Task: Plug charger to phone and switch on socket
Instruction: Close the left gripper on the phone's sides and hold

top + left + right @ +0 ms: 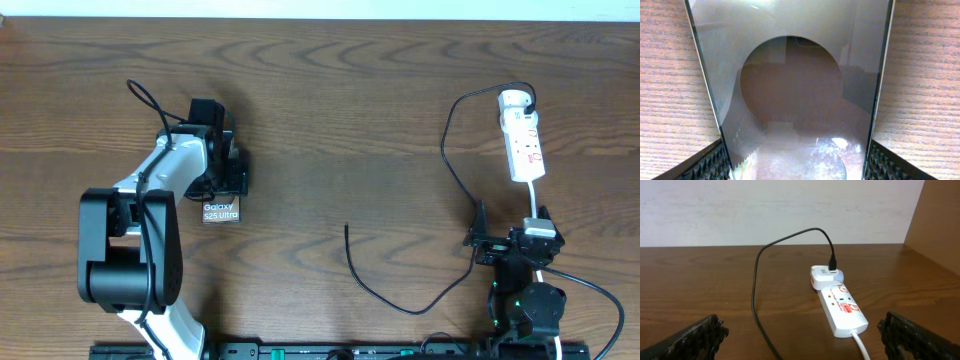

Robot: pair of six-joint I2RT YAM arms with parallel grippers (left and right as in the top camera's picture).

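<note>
1 charger [754, 300] sits plugged in socket [842, 305]; left end effector [800, 167] clamps phone [221, 211]; right end effector [805, 337] gapes apart.

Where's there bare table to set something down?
Free: the wide wood between the dark brownish-grey phone slab and the thin black charger cable, plus the far edge. Crowded: the right side, around the white power strip and right end effector.

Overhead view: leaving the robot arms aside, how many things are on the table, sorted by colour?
Black: 1, the charger cable
Brownish-grey: 1, the phone
White: 1, the power strip
Total: 3
</note>
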